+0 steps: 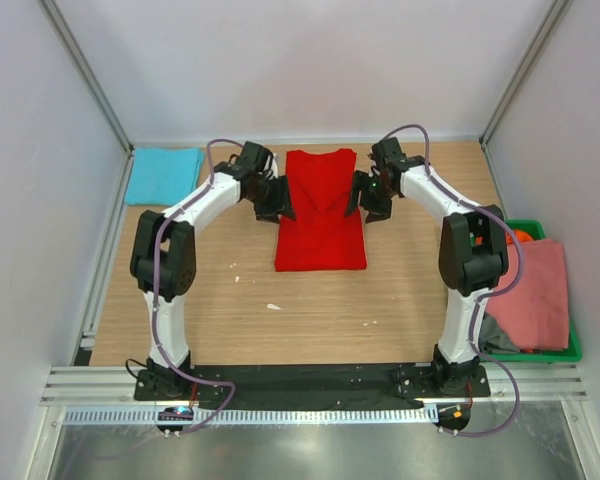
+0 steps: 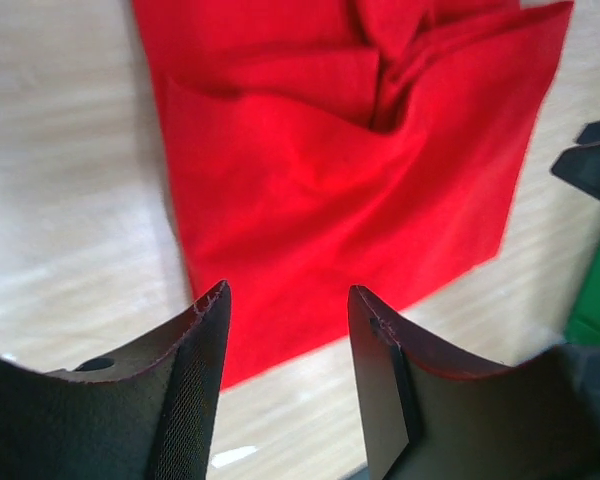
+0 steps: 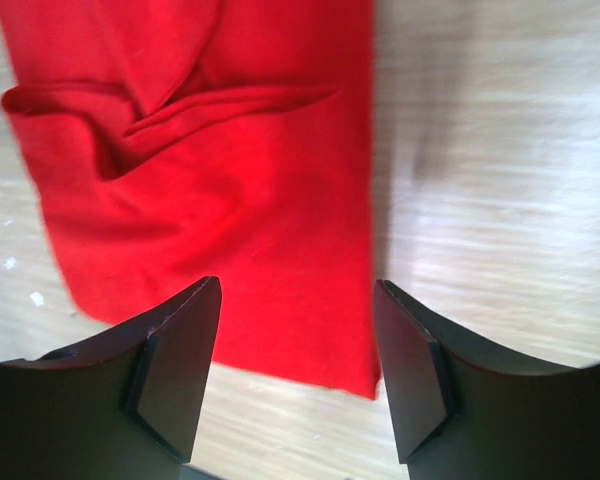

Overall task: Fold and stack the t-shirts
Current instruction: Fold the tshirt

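A bright red t-shirt (image 1: 320, 225) lies on the wooden table at the back middle as a long narrow strip, with rumpled folds across its upper part. My left gripper (image 1: 279, 208) hovers at its left edge and my right gripper (image 1: 366, 203) at its right edge. The left wrist view has the red t-shirt (image 2: 350, 180) beyond my left gripper (image 2: 288, 295), which is open and holds nothing. The right wrist view has the red t-shirt (image 3: 230, 200) beyond my right gripper (image 3: 298, 290), also open and holding nothing. A folded turquoise t-shirt (image 1: 163, 175) lies at the back left.
A green crate (image 1: 572, 350) stands at the right table edge. A salmon pink t-shirt (image 1: 536, 288) drapes over it, with orange cloth (image 1: 521, 237) and dark grey cloth (image 1: 496, 335) showing. White walls and metal posts close in the table. Small white scraps (image 1: 273, 306) lie on the wood.
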Tool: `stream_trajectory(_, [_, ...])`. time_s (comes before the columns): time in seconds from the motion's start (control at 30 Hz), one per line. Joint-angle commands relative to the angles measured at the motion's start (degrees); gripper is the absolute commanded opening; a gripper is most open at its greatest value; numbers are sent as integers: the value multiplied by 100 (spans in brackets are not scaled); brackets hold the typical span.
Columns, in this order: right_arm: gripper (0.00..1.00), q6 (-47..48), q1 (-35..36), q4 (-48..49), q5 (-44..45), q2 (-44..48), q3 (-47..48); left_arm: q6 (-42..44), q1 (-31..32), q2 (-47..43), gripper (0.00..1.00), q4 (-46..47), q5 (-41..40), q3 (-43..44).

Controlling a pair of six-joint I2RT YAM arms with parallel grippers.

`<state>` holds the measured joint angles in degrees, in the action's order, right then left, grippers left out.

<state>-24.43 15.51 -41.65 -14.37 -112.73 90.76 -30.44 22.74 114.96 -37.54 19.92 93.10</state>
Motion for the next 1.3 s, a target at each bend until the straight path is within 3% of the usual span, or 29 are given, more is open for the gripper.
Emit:
stream_trajectory(0.0, [68, 517, -48, 34, 593, -118, 346, 872, -59, 210, 52, -25, -550, 489])
stream_trajectory(0.13, [65, 711, -48, 25, 576, -416, 609, 1013, -59, 614, 52, -131, -683, 788])
stream_trajectory(0.37, [48, 685, -57, 78, 383, -865, 1092, 978, -59, 1178, 48, -60, -499, 1306])
stream_trajectory(0.6, [45, 650, -65, 148, 312, -1032, 1181, 917, -50, 1380, 42, -61, -322, 1430])
stream_trajectory(0.7, [40, 641, -65, 175, 303, -1111, 1277, 890, -51, 1450, 34, -87, -419, 1518])
stream_trajectory(0.8, [29, 571, -109, 175, 242, -1251, 1444, 855, -59, 1512, 11, -157, -480, 1650])
stream_trajectory(0.83, [6, 562, -127, 149, 242, -1269, 1531, 838, -59, 1503, 0, -166, -507, 1702])
stream_trajectory(0.87, [1, 527, -136, 140, 250, -1287, 1576, 820, -59, 1477, 0, -166, -542, 1694])
stream_trajectory(1.27, [1, 561, -241, -300, 655, -988, 1577, 829, -130, 1231, 0, -157, -806, 1738])
